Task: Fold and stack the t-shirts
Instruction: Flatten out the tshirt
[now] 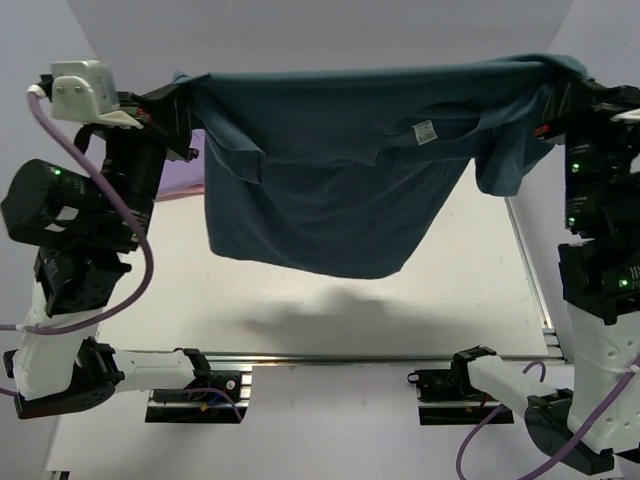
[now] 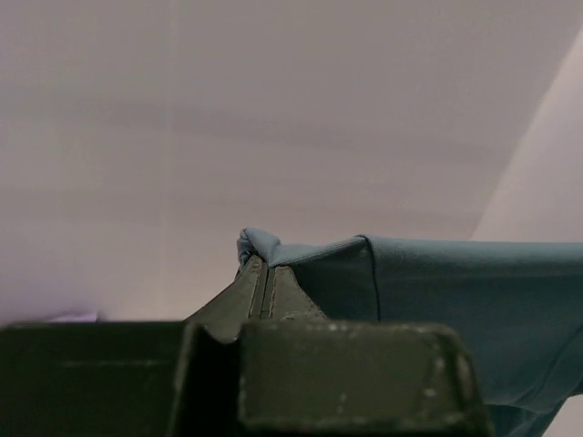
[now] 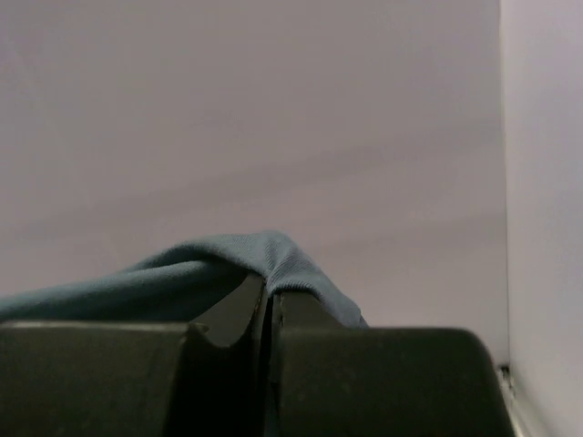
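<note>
The large dark teal-blue t-shirt [image 1: 340,160] hangs stretched in the air between both grippers, its lower edge drooping above the white table [image 1: 300,300]. My left gripper [image 1: 185,90] is shut on its left top corner; the cloth [image 2: 437,282] shows at the closed jaws of the left gripper [image 2: 261,264]. My right gripper [image 1: 570,85] is shut on the right top corner; the cloth [image 3: 228,264] drapes over the closed jaws of the right gripper [image 3: 271,289]. A strip of lavender-purple shirt [image 1: 180,180] shows behind the left arm. A thin edge of the pink shirt shows under it.
The table's metal front rail [image 1: 330,356] runs across below the hanging shirt, and a rail [image 1: 530,270] runs along its right edge. White walls close the back and sides. Both arm bases stand at the near edge.
</note>
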